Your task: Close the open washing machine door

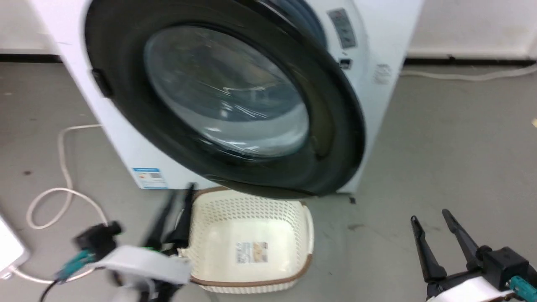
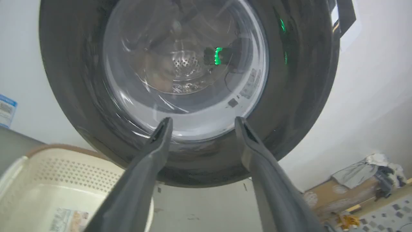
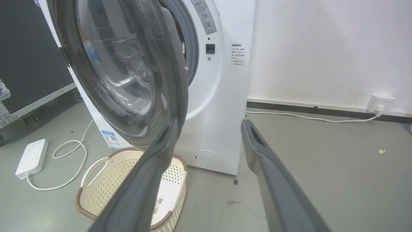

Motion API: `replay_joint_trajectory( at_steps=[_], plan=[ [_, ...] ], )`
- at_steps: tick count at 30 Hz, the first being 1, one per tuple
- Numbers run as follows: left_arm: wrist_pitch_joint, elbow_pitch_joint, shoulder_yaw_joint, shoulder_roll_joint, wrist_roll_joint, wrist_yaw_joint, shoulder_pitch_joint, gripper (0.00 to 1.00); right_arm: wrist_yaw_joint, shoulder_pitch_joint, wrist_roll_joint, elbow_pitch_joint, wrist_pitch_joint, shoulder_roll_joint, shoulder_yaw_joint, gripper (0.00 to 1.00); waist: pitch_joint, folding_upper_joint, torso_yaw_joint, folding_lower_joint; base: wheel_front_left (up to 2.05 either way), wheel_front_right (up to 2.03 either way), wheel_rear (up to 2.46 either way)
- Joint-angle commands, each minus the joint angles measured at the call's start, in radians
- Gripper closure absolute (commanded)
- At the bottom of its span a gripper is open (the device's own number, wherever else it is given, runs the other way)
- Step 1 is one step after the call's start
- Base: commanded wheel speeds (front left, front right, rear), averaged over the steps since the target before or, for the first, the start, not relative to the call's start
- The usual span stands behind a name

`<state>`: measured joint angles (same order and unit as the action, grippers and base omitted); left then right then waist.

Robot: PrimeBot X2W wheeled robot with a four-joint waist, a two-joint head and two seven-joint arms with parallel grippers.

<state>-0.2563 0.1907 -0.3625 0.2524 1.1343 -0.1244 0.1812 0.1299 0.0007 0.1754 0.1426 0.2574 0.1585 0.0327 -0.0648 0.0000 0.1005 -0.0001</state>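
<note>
The washing machine door (image 1: 226,96), round and black-framed with a bulging glass bowl, stands swung partly out from the white washing machine (image 1: 386,54). In the right wrist view the door (image 3: 128,71) is seen nearly edge-on, with the grey gasket (image 3: 193,48) showing behind its free edge. My left gripper (image 1: 180,197) is blurred and open, low beside the basket, just under the door's lower rim. It points up at the door (image 2: 64,80) with its fingers apart (image 2: 202,120); whether it touches is unclear. My right gripper (image 1: 430,216) (image 3: 208,124) is open and holds nothing, over bare floor to the right.
A cream perforated laundry basket (image 1: 247,243) (image 3: 128,180) sits on the floor under the door. A white power strip (image 3: 32,156) and looped cable (image 1: 63,167) lie to the left. A wall socket (image 3: 381,103) is on the right wall. Clothes (image 2: 363,170) are piled nearby.
</note>
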Motion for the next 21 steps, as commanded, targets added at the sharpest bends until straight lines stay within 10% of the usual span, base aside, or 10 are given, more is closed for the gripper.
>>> replay_joint_trajectory(
  at_steps=[1, 9, 20, 21],
  plan=[
    [-0.005, -0.044, 0.085, -0.002, -0.194, 0.021, -0.046, 0.00, 0.001, 0.019, -0.008, -0.010, 0.004, -0.002, 0.004, 0.00, 0.050, 0.0000, -0.057, 0.0001, 0.00, 0.00, 0.00],
    [-0.005, -0.185, 0.172, -0.054, -0.815, 0.127, -0.197, 0.00, 0.001, 0.041, -0.010, -0.019, 0.004, -0.006, 0.027, 0.00, 0.068, 0.0000, -0.095, 0.0001, 0.00, 0.00, 0.00],
    [-0.005, -0.166, 0.193, -0.132, -0.973, 0.176, -0.284, 0.00, 0.001, 0.056, 0.008, -0.043, 0.004, 0.010, 0.075, 0.00, 0.065, 0.0000, -0.130, 0.0001, 0.00, 0.00, 0.00],
    [-0.005, -0.159, 0.198, -0.137, -0.971, 0.171, -0.283, 0.00, 0.001, 0.059, 0.018, -0.041, 0.004, 0.016, 0.093, 0.25, 0.062, 0.0000, -0.138, 0.0001, 0.00, 0.00, 0.00]
  ],
)
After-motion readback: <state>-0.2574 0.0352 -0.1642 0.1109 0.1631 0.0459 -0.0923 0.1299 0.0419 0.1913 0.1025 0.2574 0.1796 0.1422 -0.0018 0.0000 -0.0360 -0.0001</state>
